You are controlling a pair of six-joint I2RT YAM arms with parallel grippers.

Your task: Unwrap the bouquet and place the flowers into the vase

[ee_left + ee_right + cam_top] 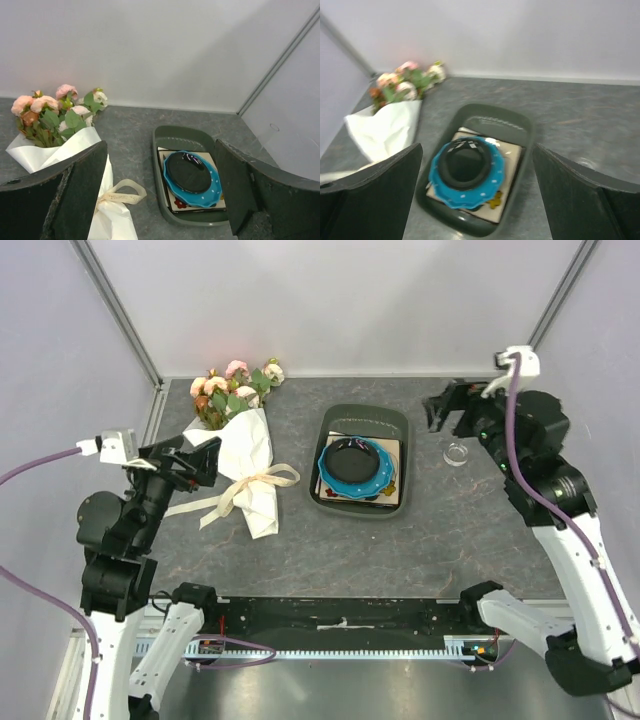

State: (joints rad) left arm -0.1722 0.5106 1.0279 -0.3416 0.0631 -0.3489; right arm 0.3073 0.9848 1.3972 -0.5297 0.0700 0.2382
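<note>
Wrapped bouquet (250, 445) at left, vase (457, 454) at right, nothing grasped.
The left gripper (197, 462) hangs released, jaws spread, at the bouquet's left edge. The bouquet lies on the table (290, 550) with its ribbon (262, 480) tied and the flowers (235, 388) toward the far left corner. Mid-table, a dark green tray (365, 416) holds a blue-rimmed plate (356, 466). The vase stands right of it, near the right gripper (450, 410), likewise released.

We see bright, even light and soft shadows; our right wrist view is blurred, the others sharp.
</note>
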